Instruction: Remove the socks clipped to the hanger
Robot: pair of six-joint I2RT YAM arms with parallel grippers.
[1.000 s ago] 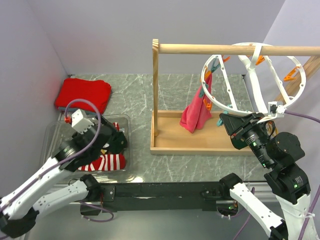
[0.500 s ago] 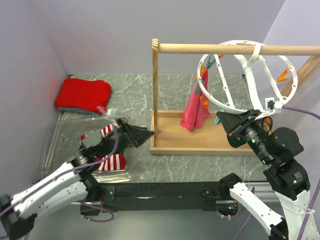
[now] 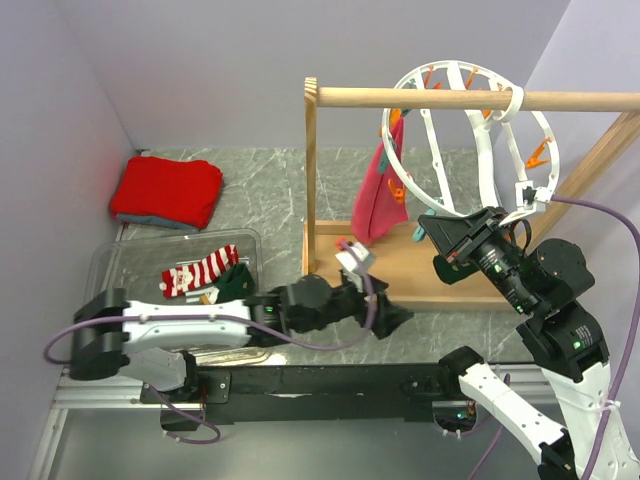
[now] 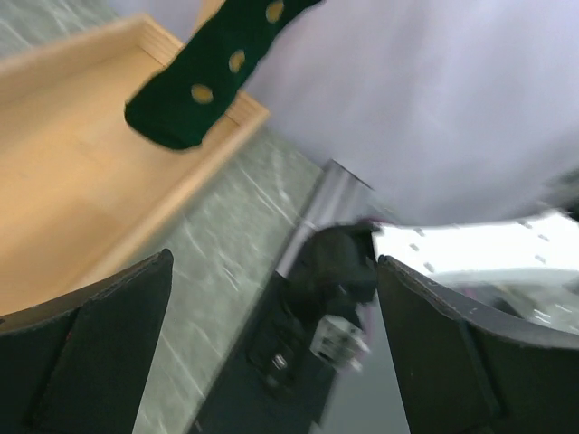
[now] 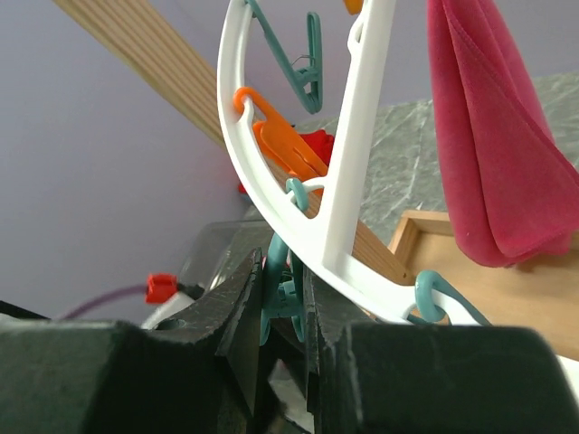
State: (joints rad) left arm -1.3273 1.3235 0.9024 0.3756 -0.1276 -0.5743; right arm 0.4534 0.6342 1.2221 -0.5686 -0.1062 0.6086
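Hanger pinched in right gripper (left gripper agape).

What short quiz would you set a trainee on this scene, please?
1. True or false: the left jaws hold a sock.
2. The right jaws are clamped on: A the wooden rail, B the hanger, C the pink cloth.
3. Where does the striped sock lie?
Key: 1 false, they stand open and empty. 2 B. 3 In the clear bin.
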